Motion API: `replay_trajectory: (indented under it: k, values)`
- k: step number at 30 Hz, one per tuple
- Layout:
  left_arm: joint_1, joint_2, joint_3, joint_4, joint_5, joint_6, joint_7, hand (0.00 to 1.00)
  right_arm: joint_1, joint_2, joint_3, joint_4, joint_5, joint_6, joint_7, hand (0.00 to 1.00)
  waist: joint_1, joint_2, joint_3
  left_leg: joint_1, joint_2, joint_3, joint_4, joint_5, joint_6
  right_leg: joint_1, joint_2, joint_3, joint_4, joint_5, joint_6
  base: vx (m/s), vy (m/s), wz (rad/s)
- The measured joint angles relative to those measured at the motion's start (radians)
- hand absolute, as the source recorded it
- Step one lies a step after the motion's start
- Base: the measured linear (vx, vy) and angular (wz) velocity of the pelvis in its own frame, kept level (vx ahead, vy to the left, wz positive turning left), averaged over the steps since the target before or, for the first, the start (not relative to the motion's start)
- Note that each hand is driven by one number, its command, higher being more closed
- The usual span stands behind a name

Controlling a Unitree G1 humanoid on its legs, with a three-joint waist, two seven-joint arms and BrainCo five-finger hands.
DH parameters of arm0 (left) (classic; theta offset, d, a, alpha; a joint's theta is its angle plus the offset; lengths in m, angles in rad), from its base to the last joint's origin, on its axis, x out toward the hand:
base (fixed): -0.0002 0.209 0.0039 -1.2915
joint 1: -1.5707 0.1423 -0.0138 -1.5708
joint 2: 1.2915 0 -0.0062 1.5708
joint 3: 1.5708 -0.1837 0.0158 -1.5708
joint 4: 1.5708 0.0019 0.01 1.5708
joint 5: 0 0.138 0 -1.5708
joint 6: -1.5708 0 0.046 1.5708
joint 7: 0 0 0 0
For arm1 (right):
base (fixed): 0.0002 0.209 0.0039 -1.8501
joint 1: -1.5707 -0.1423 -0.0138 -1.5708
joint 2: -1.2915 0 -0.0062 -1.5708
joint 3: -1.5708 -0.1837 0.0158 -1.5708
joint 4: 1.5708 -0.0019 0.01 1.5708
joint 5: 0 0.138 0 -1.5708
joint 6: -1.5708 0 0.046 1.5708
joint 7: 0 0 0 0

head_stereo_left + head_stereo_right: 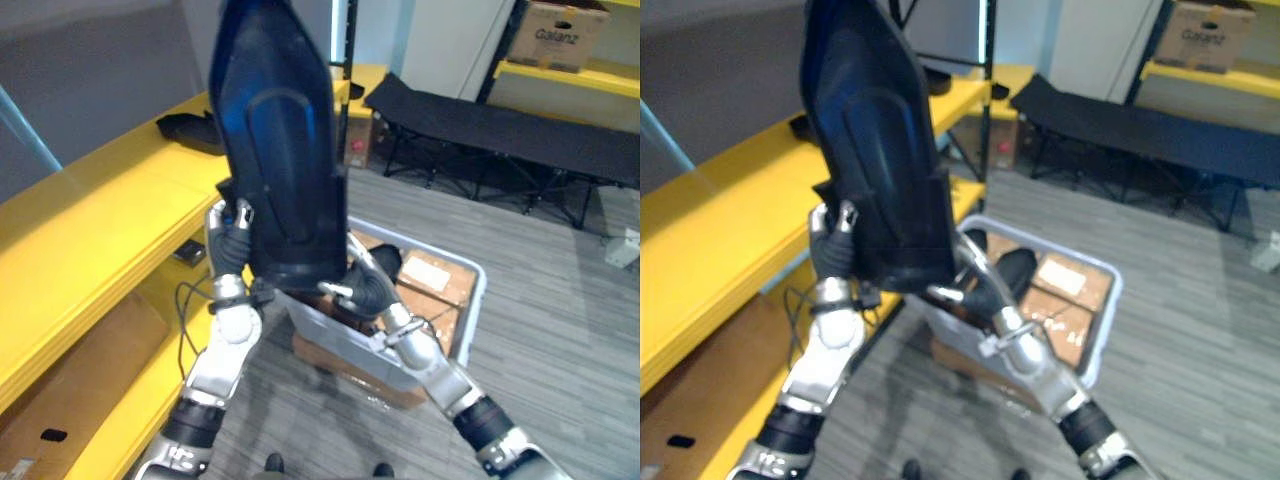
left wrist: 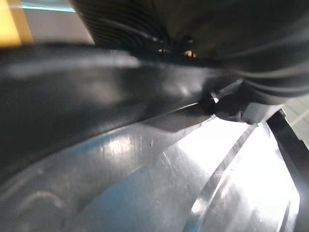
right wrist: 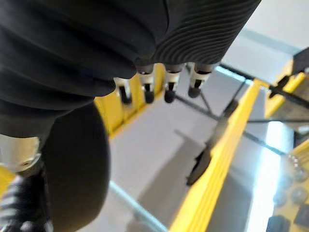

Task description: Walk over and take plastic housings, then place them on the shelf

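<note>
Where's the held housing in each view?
Left eye: housing upper centre, raised on end.
Right eye: upper left of centre.
Left wrist: glossy black surface, very close.
Right wrist: probably the dark rounded shape.
Shared landmark: yellow shelf.

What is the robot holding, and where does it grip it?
A large dark plastic housing, held upright at its lower end by the left hand, with the right hand open beside it.

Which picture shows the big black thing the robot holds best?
The left eye view: the plastic housing stands nearly whole between the left hand and right hand. The right eye view is alike. The left wrist view gives its shiny surface close up; the right wrist view, a dark rounded edge.
</note>
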Motion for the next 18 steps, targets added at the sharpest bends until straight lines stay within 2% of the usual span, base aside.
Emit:
replay_trajectory:
  k: [2, 7, 10, 11, 12, 13, 16, 18]
  values:
    - [-0.001, -0.015, 0.004, -0.002, 0.0, -0.003, 0.006, 1.0, 0.01, 0.003, -0.026, 0.024, 0.0, 0.01, 0.009, 0.0, 0.0, -0.004, -0.002, 0.001, 0.0, 0.0, 0.0, 0.0, 0.0, 0.001, 0.001, 0.0, 0.0, 0.0, 0.0, 0.0, 0.0, 0.0]
    - [-0.003, -0.042, 0.038, -0.002, 0.061, 0.006, 0.083, 1.0, 0.042, 0.006, -0.075, 0.051, 0.034, 0.023, 0.003, 0.0, -0.006, -0.015, -0.007, 0.002, 0.0, 0.001, 0.0, 0.0, 0.0, 0.001, 0.0, 0.001, 0.0, 0.0, 0.0, 0.0, 0.0, -0.01]
    - [0.006, -0.044, 0.102, -0.002, 0.143, 0.041, 0.12, 1.0, 0.072, 0.04, -0.209, -0.003, 0.123, 0.017, -0.017, 0.0, -0.01, -0.015, -0.008, 0.007, -0.006, 0.008, 0.0, 0.0, 0.0, 0.001, 0.002, 0.005, 0.0, 0.0, 0.001, 0.0, 0.005, -0.04]
    - [0.012, -0.044, 0.122, -0.002, 0.156, 0.046, 0.129, 1.0, 0.083, 0.041, -0.236, -0.027, 0.148, 0.011, -0.016, 0.0, -0.011, -0.015, -0.007, 0.007, -0.006, 0.01, 0.0, 0.0, 0.0, 0.0, 0.001, 0.007, 0.0, 0.0, 0.001, 0.01, 0.014, -0.11]
    - [0.037, -0.043, 0.185, -0.002, 0.169, 0.05, 0.152, 1.0, 0.116, 0.042, -0.3, -0.098, 0.234, -0.018, -0.005, 0.0, -0.017, -0.015, -0.008, 0.009, -0.006, 0.024, 0.0, -0.002, 0.0, -0.003, 0.001, 0.016, 0.0, 0.0, 0.002, 0.01, 0.013, -0.13]
    - [0.052, -0.043, 0.212, -0.002, 0.168, 0.051, 0.161, 1.0, 0.13, 0.044, -0.325, -0.125, 0.272, -0.031, 0.0, 0.0, -0.022, -0.015, -0.008, 0.011, -0.007, 0.026, 0.0, -0.003, 0.001, -0.003, 0.001, 0.018, 0.0, 0.0, 0.002, 0.02, 0.011, -0.12]
    - [0.135, -0.047, 0.346, -0.002, 0.172, 0.05, 0.212, 1.0, 0.208, 0.078, -0.488, -0.213, 0.471, -0.097, 0.062, 0.0, -0.046, -0.016, -0.008, 0.016, -0.007, 0.03, 0.0, -0.007, 0.0, -0.002, 0.001, 0.021, 0.0, -0.001, 0.003, 0.02, 0.004, -0.05]
    - [0.177, -0.056, 0.39, -0.002, 0.172, 0.048, 0.233, 1.0, 0.251, 0.101, -0.55, -0.221, 0.492, -0.103, 0.076, 0.0, -0.048, -0.016, -0.008, 0.025, -0.007, 0.038, -0.001, -0.012, 0.0, -0.001, 0.001, 0.031, 0.0, -0.003, 0.003, 0.0, 0.007, -0.15]
